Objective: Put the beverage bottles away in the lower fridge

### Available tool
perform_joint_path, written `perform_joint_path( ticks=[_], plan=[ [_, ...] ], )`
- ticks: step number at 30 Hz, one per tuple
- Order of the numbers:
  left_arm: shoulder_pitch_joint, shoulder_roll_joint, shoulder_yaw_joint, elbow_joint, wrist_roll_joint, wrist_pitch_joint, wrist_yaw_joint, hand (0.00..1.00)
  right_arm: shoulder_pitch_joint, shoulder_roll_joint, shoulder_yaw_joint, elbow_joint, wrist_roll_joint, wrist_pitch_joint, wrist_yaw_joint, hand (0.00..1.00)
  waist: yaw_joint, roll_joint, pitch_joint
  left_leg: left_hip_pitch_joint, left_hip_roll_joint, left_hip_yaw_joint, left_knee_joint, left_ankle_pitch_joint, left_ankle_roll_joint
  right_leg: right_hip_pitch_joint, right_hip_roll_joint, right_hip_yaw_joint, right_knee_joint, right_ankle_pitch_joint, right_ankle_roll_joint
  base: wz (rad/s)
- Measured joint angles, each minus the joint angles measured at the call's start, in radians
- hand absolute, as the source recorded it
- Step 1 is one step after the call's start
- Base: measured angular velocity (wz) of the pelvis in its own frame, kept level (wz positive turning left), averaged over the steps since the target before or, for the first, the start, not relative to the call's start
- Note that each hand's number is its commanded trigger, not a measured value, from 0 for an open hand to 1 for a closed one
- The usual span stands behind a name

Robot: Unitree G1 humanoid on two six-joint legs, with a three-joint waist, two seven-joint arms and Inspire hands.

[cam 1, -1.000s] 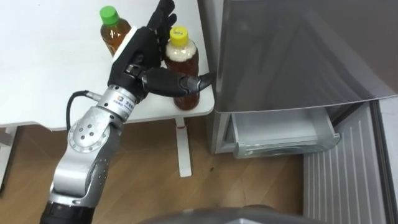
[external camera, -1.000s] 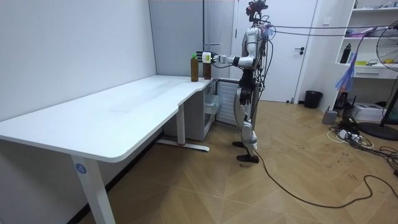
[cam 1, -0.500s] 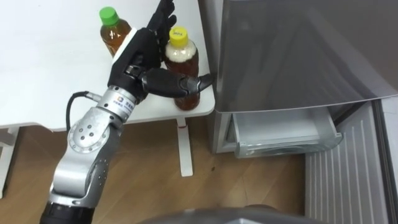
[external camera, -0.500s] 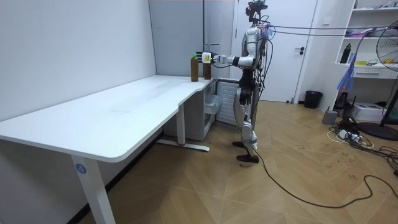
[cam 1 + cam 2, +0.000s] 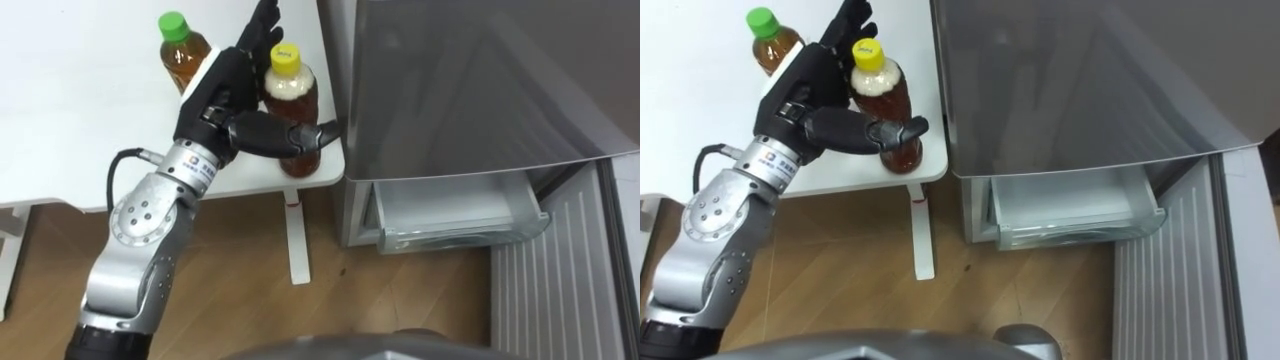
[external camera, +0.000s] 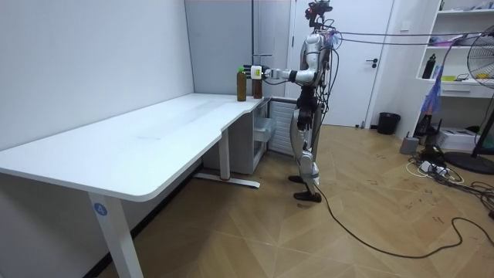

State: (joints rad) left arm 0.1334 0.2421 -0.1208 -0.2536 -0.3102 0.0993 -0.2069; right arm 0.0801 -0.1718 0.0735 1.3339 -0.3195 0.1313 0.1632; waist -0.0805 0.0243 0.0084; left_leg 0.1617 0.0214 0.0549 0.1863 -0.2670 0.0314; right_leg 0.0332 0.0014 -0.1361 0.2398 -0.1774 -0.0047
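Fridge (image 5: 470, 80) of flat, brushed grey metal, its clear plastic lower drawer (image 5: 455, 215) open; smooth white desk (image 5: 80, 100) beside it. My left hand (image 5: 215, 95) is open around the yellow-capped bottle (image 5: 295, 100) at the desk's corner, thumb across its rounded front, fingers behind. Risk: slick plastic may slip from a loose hold, or my fingers may topple the green-capped bottle (image 5: 183, 50) nearby.
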Motion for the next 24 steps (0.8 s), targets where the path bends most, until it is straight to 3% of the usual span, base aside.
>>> perform_joint_path(
  ticks=[15, 16, 17, 18, 19, 24],
  plan=[
    [0.000, 0.000, -0.001, 0.017, -0.001, 0.028, 0.005, 0.00, 0.000, 0.000, 0.000, -0.002, -0.001, 0.024, 0.002, 0.00, -0.025, -0.003, 0.0012, 0.000, 0.000, 0.000, 0.000, 0.000, 0.000, 0.000, 0.001, 0.012, -0.001, 0.000, 0.000, 0.00],
    [-0.002, -0.001, -0.001, 0.017, -0.001, 0.031, 0.007, 0.04, 0.000, 0.000, 0.001, -0.003, -0.001, 0.024, 0.002, 0.00, -0.025, -0.002, 0.0004, 0.000, 0.000, 0.000, 0.001, 0.000, 0.000, 0.000, 0.001, 0.013, -0.002, 0.000, 0.000, 0.00],
    [-0.006, -0.002, -0.001, 0.017, -0.001, 0.037, 0.008, 0.58, 0.000, 0.000, 0.001, -0.003, -0.001, 0.024, 0.001, 0.00, -0.024, -0.002, 0.0005, 0.001, -0.001, 0.000, 0.001, 0.000, 0.000, 0.000, 0.001, 0.014, -0.001, 0.000, 0.000, 0.00],
    [-0.008, -0.002, -0.001, 0.017, -0.001, 0.039, 0.008, 0.66, 0.000, 0.000, 0.002, -0.004, 0.000, 0.024, 0.001, 0.00, -0.024, -0.002, 0.0004, 0.001, -0.001, 0.001, 0.001, 0.000, 0.000, -0.001, 0.002, 0.015, -0.001, 0.000, 0.000, 0.00],
    [-0.011, -0.002, -0.001, 0.017, -0.001, 0.045, 0.010, 0.98, 0.000, 0.000, 0.002, -0.005, 0.000, 0.024, 0.001, 0.00, -0.024, -0.001, 0.0003, 0.002, -0.001, 0.000, 0.001, 0.000, 0.000, 0.000, 0.002, 0.018, -0.001, 0.000, 0.000, -0.04],
    [-0.011, -0.002, -0.001, 0.017, -0.001, 0.049, 0.022, 1.00, 0.001, -0.001, 0.002, -0.006, -0.001, 0.034, 0.001, 0.00, -0.025, 0.004, -0.0028, 0.002, -0.001, 0.001, 0.001, 0.000, 0.000, -0.001, 0.003, 0.021, -0.001, 0.000, 0.000, -0.01]
  ],
)
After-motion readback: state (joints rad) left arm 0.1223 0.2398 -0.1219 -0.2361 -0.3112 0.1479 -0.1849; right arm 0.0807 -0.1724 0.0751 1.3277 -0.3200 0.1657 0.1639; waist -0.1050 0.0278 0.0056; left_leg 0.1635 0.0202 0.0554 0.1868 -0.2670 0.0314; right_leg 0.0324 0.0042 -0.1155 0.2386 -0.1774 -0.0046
